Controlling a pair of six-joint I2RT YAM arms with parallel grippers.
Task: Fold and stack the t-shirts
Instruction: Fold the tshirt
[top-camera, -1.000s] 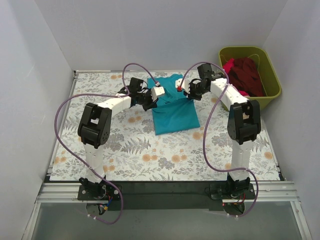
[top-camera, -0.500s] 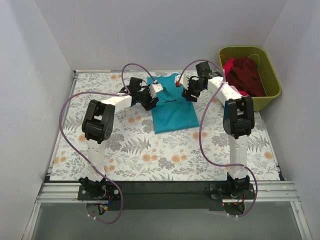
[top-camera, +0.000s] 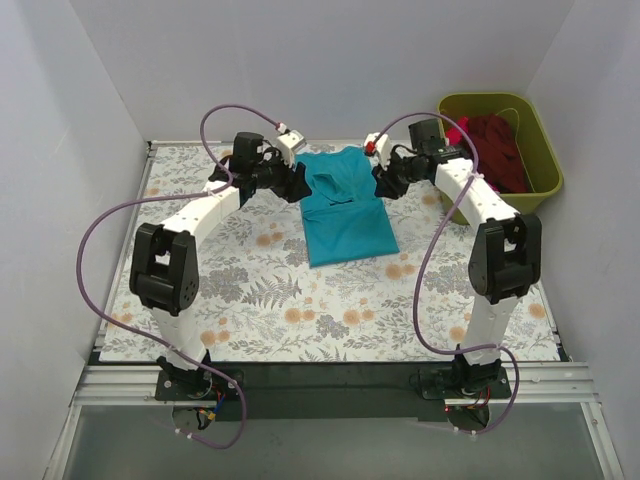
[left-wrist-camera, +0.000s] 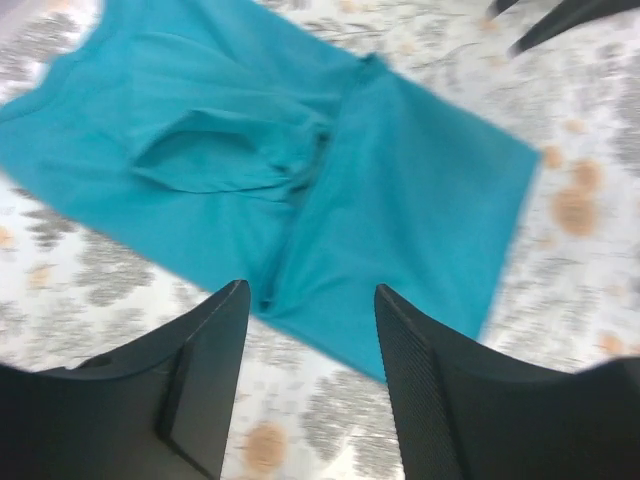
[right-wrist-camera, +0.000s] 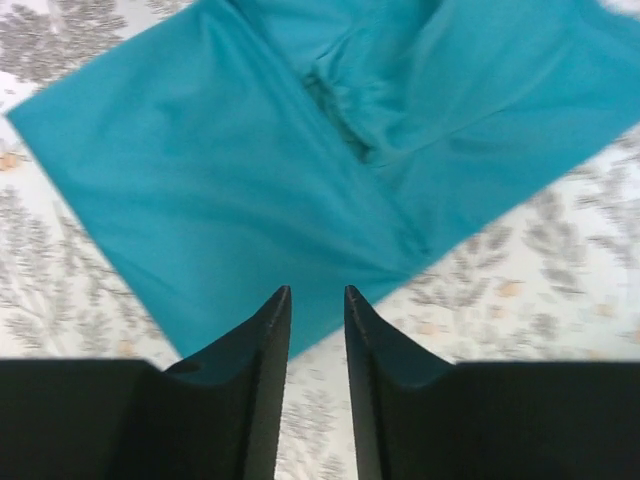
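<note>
A teal t-shirt (top-camera: 346, 212) lies partly folded on the floral table, its sleeves tucked inward near the collar. It also shows in the left wrist view (left-wrist-camera: 410, 190) and the right wrist view (right-wrist-camera: 210, 170). My left gripper (top-camera: 298, 185) hovers at the shirt's left edge, open and empty (left-wrist-camera: 312, 290). My right gripper (top-camera: 384, 185) hovers at the shirt's right edge, its jaws a narrow gap apart and empty (right-wrist-camera: 317, 292). A dark maroon t-shirt (top-camera: 497, 145) with some pink cloth (top-camera: 460, 130) lies heaped in the bin.
An olive-green plastic bin (top-camera: 536, 135) stands at the back right, beside the right arm. The floral table cover (top-camera: 300, 300) spreads in front of the shirt. Grey walls close in the left, back and right sides.
Both grippers were down on the shirt's upper part and have let go. They have lifted. The sleeves now lie folded inward.
</note>
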